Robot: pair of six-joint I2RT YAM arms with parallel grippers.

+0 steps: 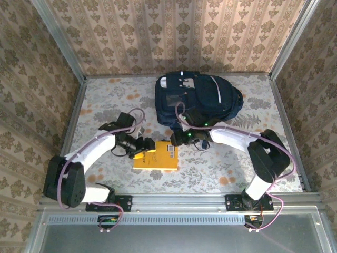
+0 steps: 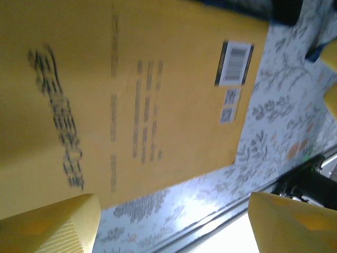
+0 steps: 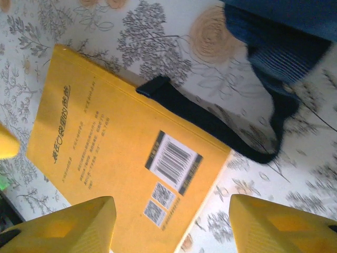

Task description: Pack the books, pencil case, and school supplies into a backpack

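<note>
We see the yellow book (image 1: 156,156) lying flat on the table (image 1: 237,168), just in front of the navy backpack (image 1: 197,97), whose dark strap (image 3: 210,124) crosses the book's corner. What the backpack holds we cannot tell. Our left gripper (image 1: 142,146) and right gripper (image 1: 176,139) hover by the book's far corners, fingers spread, grasping nothing

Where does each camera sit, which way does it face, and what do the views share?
Top external: above and behind, looking down on the table, backpack and yellow book; both arms show.
Left wrist: on the left arm, close over the yellow book; its yellow fingers show.
Right wrist: on the right arm, over the book's barcode and a dark strap; its fingers show.
Shared: all see the yellow book.
</note>
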